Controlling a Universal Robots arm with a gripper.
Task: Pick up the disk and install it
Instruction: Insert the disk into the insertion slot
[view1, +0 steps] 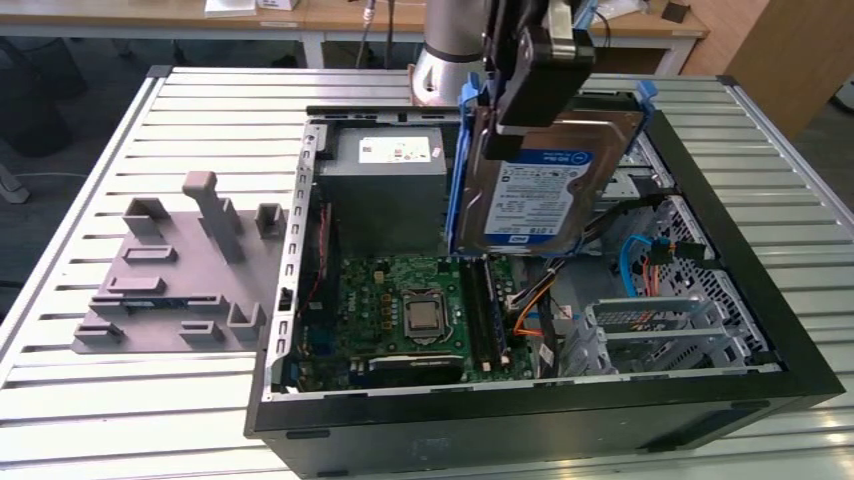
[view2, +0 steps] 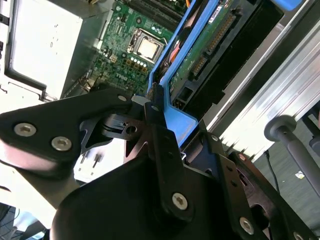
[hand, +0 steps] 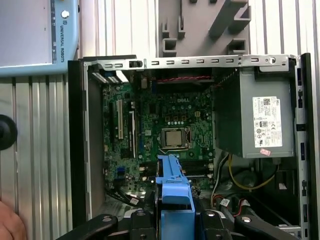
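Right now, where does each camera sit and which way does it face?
Exterior view: off-arm, high, looks down into the case; shows arm, gripper clamping the disk.
First wrist view: looks straight down at the motherboard; gripper shows.
Second wrist view: looks obliquely along the disk; gripper shows.
Both wrist views share disk and motherboard.

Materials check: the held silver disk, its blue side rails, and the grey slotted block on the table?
The flat silver rectangular disk: likely metal by its dull sheen, with a glossy, paper-like label. Its blue side rails: plastic by look, with uniform saturated colour and moulded edges. The grey slotted block: matte, probably plastic, can't confirm.
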